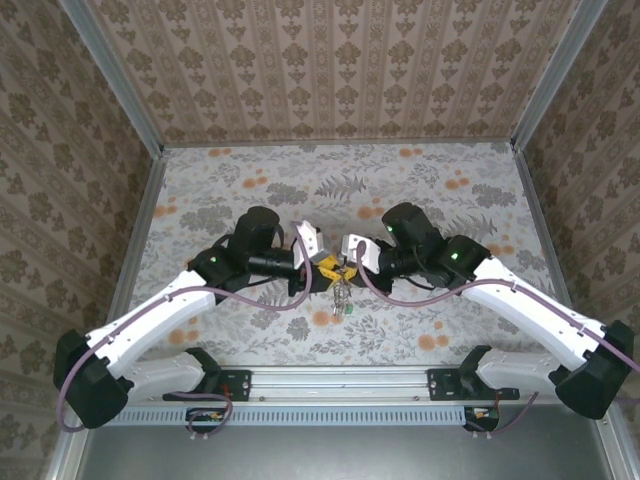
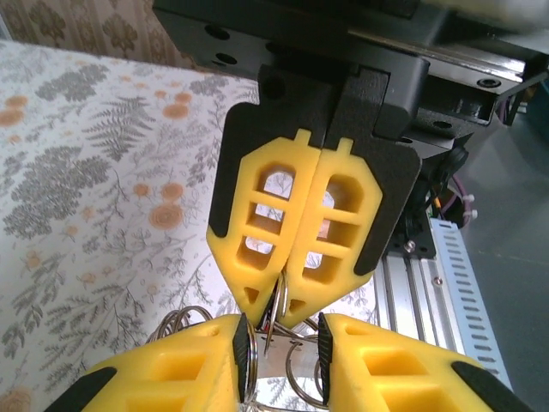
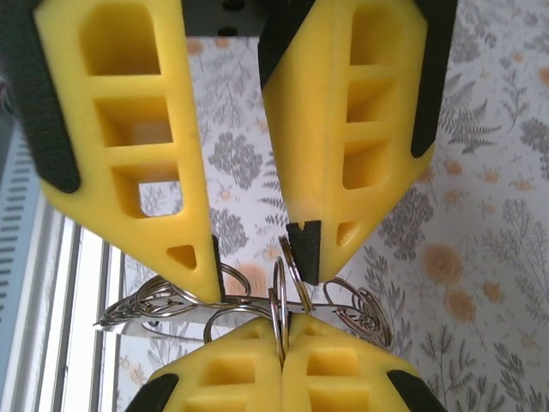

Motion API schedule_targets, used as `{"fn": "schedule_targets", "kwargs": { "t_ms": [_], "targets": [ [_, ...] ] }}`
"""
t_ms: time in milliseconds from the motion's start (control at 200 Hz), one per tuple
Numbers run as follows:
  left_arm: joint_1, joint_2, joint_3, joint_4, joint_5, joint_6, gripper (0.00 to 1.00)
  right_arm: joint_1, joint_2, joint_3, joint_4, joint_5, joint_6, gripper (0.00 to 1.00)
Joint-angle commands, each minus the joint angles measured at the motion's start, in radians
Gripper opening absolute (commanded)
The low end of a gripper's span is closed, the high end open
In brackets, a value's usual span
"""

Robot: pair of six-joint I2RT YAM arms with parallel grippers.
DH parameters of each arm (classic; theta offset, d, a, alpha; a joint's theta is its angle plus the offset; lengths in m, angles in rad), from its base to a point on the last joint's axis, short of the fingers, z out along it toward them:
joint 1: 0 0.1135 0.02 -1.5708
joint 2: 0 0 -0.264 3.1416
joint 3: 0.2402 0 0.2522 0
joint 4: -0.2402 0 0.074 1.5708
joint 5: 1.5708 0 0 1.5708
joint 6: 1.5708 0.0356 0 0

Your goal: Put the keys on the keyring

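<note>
Table (image 1: 450, 200), floral cover; both arms reach in from the near edge and meet tip to tip just near of centre. Right gripper (image 2: 279, 311): jaws fully closed, pinching the keyring (image 3: 280, 287) at its rim. Seen from the right wrist, the keyring stands upright and edge-on, its long axis running up out of the closed tips. Left gripper (image 3: 262, 283): jaws narrowly parted, one fingertip on each side of the upright keyring, straddling it rather than clamping it. One tip lies just beside the wire, but I cannot tell whether either pad touches. Smaller wire loops (image 3: 163, 300) fan out left and right of the pinch point; which belong to keys is not resolvable. Keys (image 1: 343, 296): a small bunch hanging on the near side of the meeting fingertips, above the table in the top view, with a spot of green at the bottom; individual keys are too small to separate. Key relation: the keyring lies directly between the left fingers, with its plane along the line joining the two grippers. Judgement: the left arm is the free tool and already at the work, so any closing should land on the rim or a loop beside it. Risk: the loops are crowded and the wrong wire may be caught.
</note>
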Motion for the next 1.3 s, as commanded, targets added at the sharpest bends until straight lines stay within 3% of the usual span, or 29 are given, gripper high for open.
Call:
{"fn": "schedule_targets", "kwargs": {
  "t_ms": [0,335,460,590,670,740,925,1035,1295],
  "targets": [
    [-0.012,0.009,0.039,-0.034,-0.014,0.034,0.29,0.02,0.012,0.049,-0.053,0.088,-0.036,0.0],
    [-0.042,0.05,0.038,-0.055,-0.02,0.063,0.23,0.043,0.012,0.079,-0.048,0.109,-0.023,0.0],
    [-0.046,0.06,0.036,-0.04,-0.029,0.055,0.14,0.046,0.008,0.078,-0.029,0.088,-0.018,0.0],
    [-0.048,0.058,0.033,-0.027,-0.062,0.046,0.13,0.044,-0.017,0.052,0.025,0.061,0.001,0.0],
    [-0.045,0.053,0.03,-0.033,-0.069,0.053,0.0,0.039,-0.042,0.027,0.068,0.042,0.017,0.0],
    [-0.043,0.043,0.022,-0.041,-0.046,0.077,0.0,0.027,-0.063,0.009,0.105,0.027,0.037,0.0],
    [0.001,-0.047,-0.09,0.132,-0.005,0.02,0.0,-0.022,-0.125,-0.066,0.195,-0.034,0.089,0.0],
    [0.034,-0.062,-0.106,0.195,0.047,-0.03,0.0,-0.057,-0.169,-0.141,0.293,-0.089,0.142,0.13],
    [0.065,-0.074,-0.149,0.375,0.103,-0.152,0.0,-0.094,-0.166,-0.192,0.329,-0.183,0.186,0.24]
  ]
}}
